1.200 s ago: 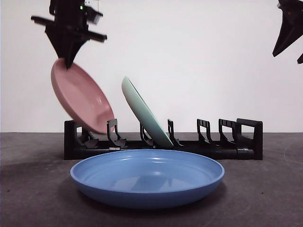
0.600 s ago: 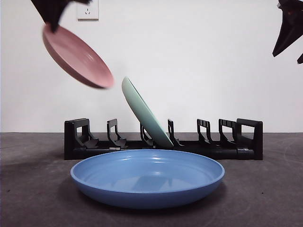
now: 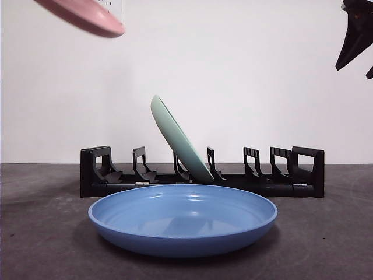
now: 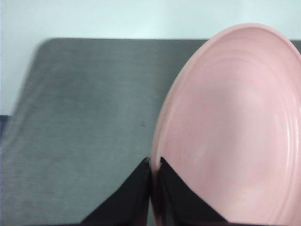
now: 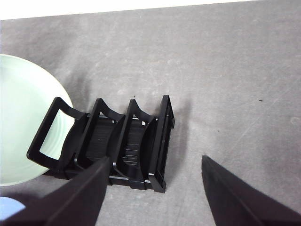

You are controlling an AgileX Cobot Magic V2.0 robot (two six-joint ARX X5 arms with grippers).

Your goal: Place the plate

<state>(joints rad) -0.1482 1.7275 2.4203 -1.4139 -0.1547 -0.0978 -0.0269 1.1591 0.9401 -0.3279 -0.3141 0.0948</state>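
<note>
A pink plate hangs at the top left of the front view, mostly above the picture's edge and high over the black rack. In the left wrist view my left gripper is shut on the pink plate's rim. A pale green plate leans in a middle slot of the rack. A blue plate lies flat on the table in front of the rack. My right gripper is open and empty above the rack's right end; it shows as a black tip at the top right.
The rack's two left slots and its right slots hold nothing. The dark grey table runs to a white wall behind. The green plate also shows in the right wrist view.
The pink plate has risen from the rack's left end, up and to the left, until only its lower edge shows. The right arm, green plate and blue plate have not moved.
</note>
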